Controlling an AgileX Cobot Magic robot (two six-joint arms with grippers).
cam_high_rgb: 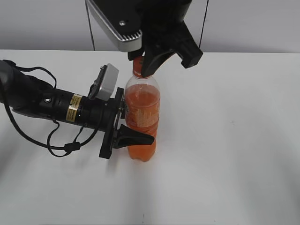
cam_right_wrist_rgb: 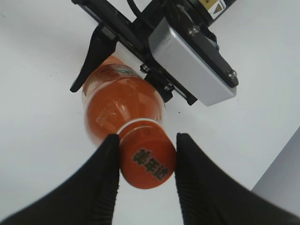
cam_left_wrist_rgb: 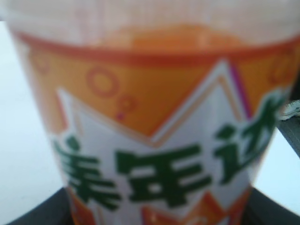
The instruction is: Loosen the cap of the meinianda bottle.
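Note:
The meinianda bottle (cam_high_rgb: 143, 105) stands upright on the white table, full of orange drink. My left gripper (cam_high_rgb: 144, 133) is shut on the bottle's lower waist from the left. The bottle's label (cam_left_wrist_rgb: 164, 140) fills the left wrist view, with the dark fingers of the left gripper (cam_left_wrist_rgb: 159, 221) at the bottom corners. My right gripper (cam_high_rgb: 143, 65) comes down from above onto the orange cap (cam_high_rgb: 136, 63), which is largely hidden there. In the right wrist view the black fingers of the right gripper (cam_right_wrist_rgb: 146, 161) press both sides of the cap (cam_right_wrist_rgb: 149, 161), above the bottle (cam_right_wrist_rgb: 119, 105).
The white table (cam_high_rgb: 234, 140) spreads around the bottle. The left arm (cam_high_rgb: 56, 105) with its cables lies across the left side of the table. A grey wall (cam_high_rgb: 253, 23) stands behind. The left wrist camera housing (cam_right_wrist_rgb: 194, 61) sits close beside the bottle.

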